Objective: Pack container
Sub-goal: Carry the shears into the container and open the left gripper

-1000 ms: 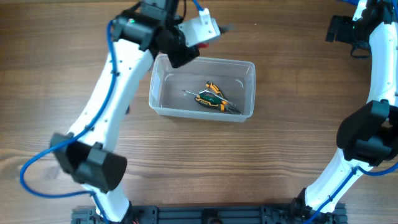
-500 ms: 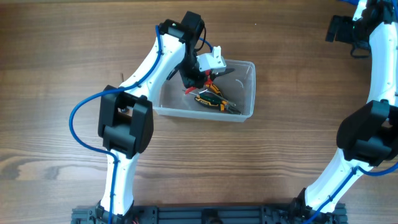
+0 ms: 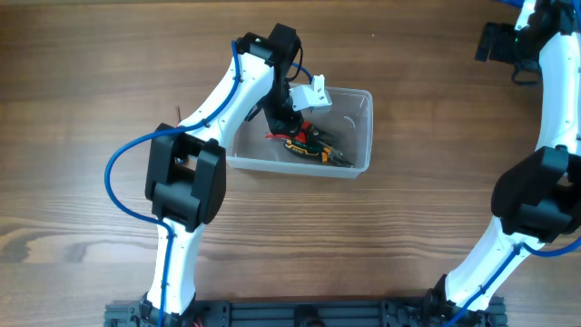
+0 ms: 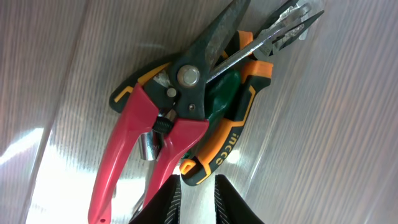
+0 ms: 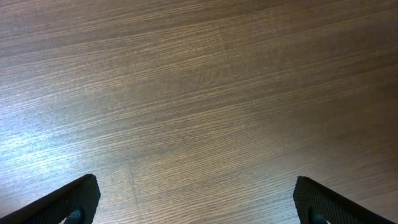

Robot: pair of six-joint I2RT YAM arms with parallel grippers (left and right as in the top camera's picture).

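Note:
The container (image 3: 361,98), a clear plastic tub, stands on the wood table at centre. Inside lie orange, black and green pliers (image 3: 313,147) (image 4: 235,127) and a slim metal-shafted tool (image 4: 252,46). Red-handled cutters (image 3: 275,136) (image 4: 130,140) rest on top of them. My left gripper (image 3: 290,121) (image 4: 198,202) reaches down into the tub, just above the cutters' handles. Its fingers stand a narrow gap apart with nothing between them; one red handle lies beside the left finger. My right gripper (image 3: 495,41) (image 5: 196,190) hangs wide open over bare table at the far right.
The left arm's white camera housing (image 3: 313,94) hangs over the tub's back rim. The right arm (image 3: 536,191) runs along the table's right edge. A black rail (image 3: 300,316) lines the front edge.
The left arm swung from behind the tub down into it, bringing the red cutters onto the other tools. Its fingers have parted slightly and the cutters lie free. The right arm is unmoved.

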